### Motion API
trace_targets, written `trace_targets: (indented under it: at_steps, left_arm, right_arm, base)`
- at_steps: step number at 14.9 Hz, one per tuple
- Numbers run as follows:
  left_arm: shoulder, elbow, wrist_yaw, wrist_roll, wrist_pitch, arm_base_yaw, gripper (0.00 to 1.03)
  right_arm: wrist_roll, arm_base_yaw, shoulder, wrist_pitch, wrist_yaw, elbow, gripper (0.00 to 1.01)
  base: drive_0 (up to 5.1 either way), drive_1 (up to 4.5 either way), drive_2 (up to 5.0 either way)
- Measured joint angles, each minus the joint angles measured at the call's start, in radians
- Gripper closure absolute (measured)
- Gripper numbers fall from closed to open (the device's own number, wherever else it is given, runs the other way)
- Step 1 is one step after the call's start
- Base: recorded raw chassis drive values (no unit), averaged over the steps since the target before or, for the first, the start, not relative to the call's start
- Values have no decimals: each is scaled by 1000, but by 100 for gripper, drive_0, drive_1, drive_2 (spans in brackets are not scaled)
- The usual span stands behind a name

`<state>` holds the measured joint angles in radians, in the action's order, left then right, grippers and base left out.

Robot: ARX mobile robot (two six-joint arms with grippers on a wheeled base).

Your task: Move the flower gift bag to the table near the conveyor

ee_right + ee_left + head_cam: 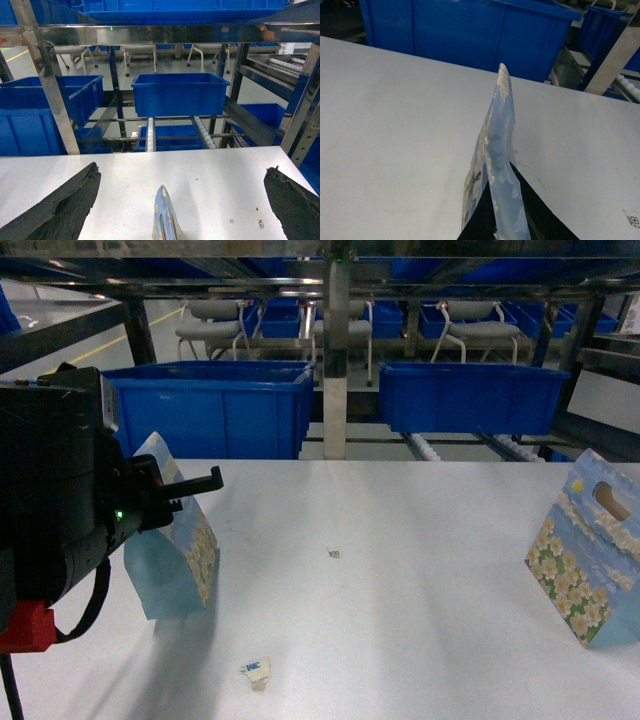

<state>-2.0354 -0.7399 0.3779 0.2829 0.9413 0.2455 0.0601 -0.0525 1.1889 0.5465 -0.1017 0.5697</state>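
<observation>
While the left gripper (195,490) pinches the top edge of a flower bag (185,550) at the left of the table (400,590), its dark fingers (535,220) show in the left wrist view pressed against both sides of the folded paper, so it is closed on that bag. The bag stands upright with its base on the white top, floral side facing the middle. Behind it, just past the table's far edge, sits a big blue bin (210,410), and a second bin (470,395) stands to the right of a steel post (336,360). Between and below the bins, the conveyor (430,448) shows short runs of white rollers in a steel frame. A second flower bag (590,550) stands at the right edge of the table, well apart from the first, cut off by the frame border. Two small paper scraps lie on the table: a label (334,554) near the middle and a crumpled tag (256,670) nearer the robot.

The right gripper (165,200) hangs above that second bag (165,215), its two dark pads (60,205) spread wide on either side and touching nothing. Only the bag's thin top edge shows there. The left arm's black housing (50,490) hides much of the first bag's near side, and chairs (215,325) behind the rack are dim.
</observation>
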Motion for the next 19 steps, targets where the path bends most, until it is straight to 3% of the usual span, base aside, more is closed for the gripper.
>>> trace_targets:
  at_steps: [2, 7, 11, 19]
  left_arm:
    - [-8, 8, 0, 1, 7, 9, 101]
    - [-8, 13, -3, 0, 23, 11, 43]
    - [41, 15, -9, -2, 8, 6, 3]
    - [213, 19, -47, -9, -39, -58, 5]
  right_arm:
    - [0, 0, 0, 0, 0, 0, 3]
    - [0, 0, 0, 0, 0, 0, 3]
    - [0, 0, 0, 0, 0, 0, 3]
    - [0, 0, 0, 0, 0, 0, 3]
  base:
    - [0, 0, 0]
    - [0, 0, 0]
    - [0, 0, 0]
    - [0, 0, 0]
